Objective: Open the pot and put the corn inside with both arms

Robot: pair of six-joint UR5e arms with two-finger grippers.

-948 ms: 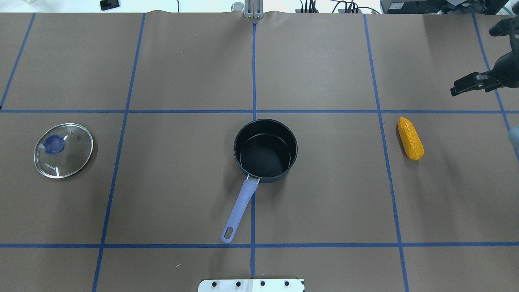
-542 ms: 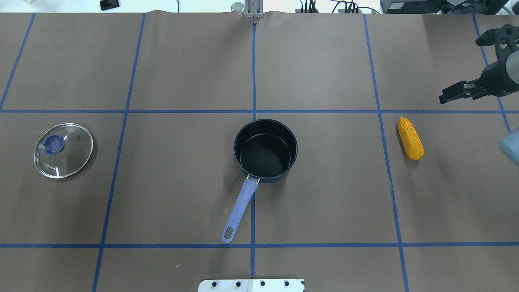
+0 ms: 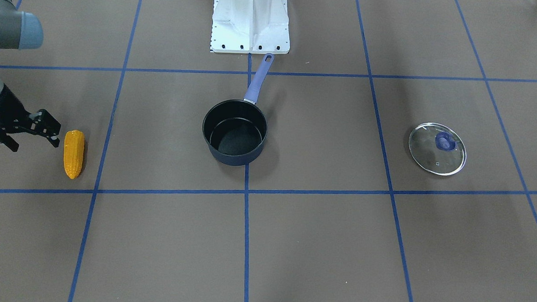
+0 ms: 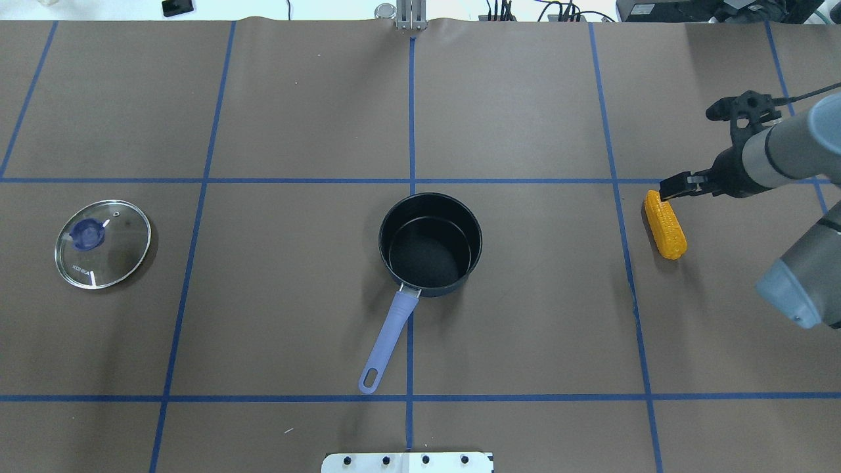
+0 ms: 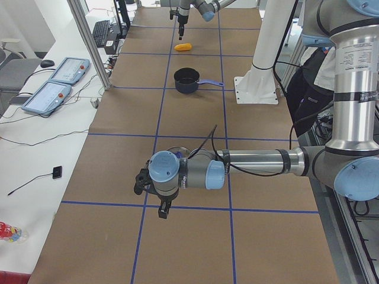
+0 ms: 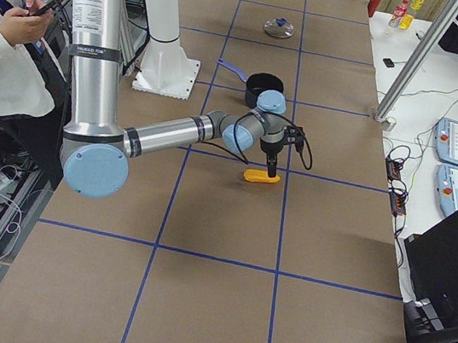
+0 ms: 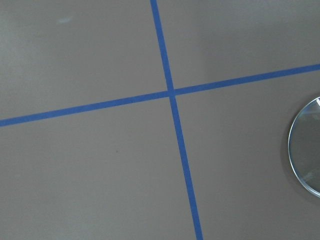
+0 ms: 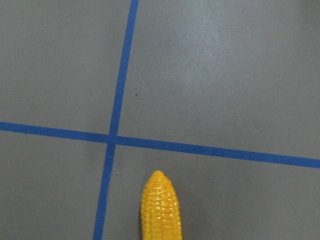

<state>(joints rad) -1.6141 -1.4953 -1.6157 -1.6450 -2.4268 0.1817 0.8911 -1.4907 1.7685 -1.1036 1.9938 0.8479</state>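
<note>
Right gripper (image 3: 33, 142), jaws spread and empty, hangs just by the tapered end of the orange-yellow textured corn cob (image 3: 73, 153), whose length runs toward the robot.

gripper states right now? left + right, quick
Left gripper: open, holding nothing; it shows only in the exterior left view.
Right gripper: open, holding nothing; the corn lies loose beside it.
</note>
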